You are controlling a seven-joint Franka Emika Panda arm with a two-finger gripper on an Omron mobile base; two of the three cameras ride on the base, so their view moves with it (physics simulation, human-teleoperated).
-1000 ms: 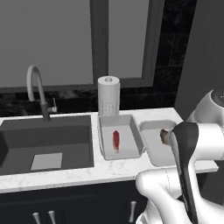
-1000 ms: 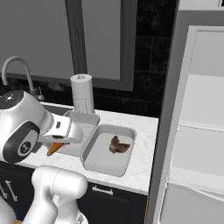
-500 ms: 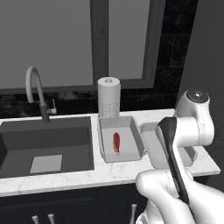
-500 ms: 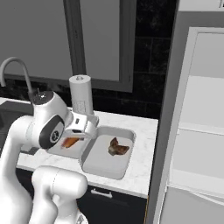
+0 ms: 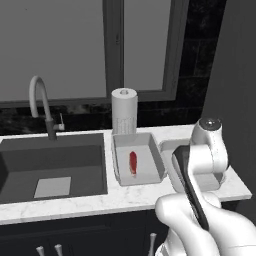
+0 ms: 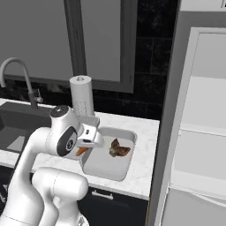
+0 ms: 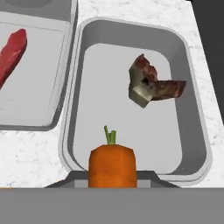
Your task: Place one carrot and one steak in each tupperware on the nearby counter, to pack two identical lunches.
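So the gripper (image 7: 112, 181) is pinched on a carrot (image 7: 112, 167), jaws closed in only as far as the carrot's width lets them, with the orange body sitting right between the tips and the little green stem poking out ahead. In the hand view it's hanging above the near end of the right-hand tupperware (image 7: 192, 105), not touching the tray floor as far as I can tell. From the right base view you can just catch a sliver of orange (image 6: 82, 151) tucked under the hand (image 6: 90, 137), which is over the near-left part of that same tray (image 6: 126, 161). That tray has the dark brown lumpy steak (image 7: 153, 86) in it, lying toward the far right half, apart from the carrot; it shows as a brown chunk (image 6: 118, 149) in the right base view too. The other tupperware (image 5: 156, 162) sits just beside it to the left, rims nearly touching, and it holds the glossy red steak (image 5: 133, 162), lying lengthwise down the middle. In the hand view the red slab (image 7: 12, 54) is at the left edge. Both trays are on the marble counter (image 5: 100, 200), right of the dark sink (image 5: 50, 167), with a paper towel roll (image 5: 124, 111) standing behind the left tray and the faucet (image 5: 42, 107) off to the left.
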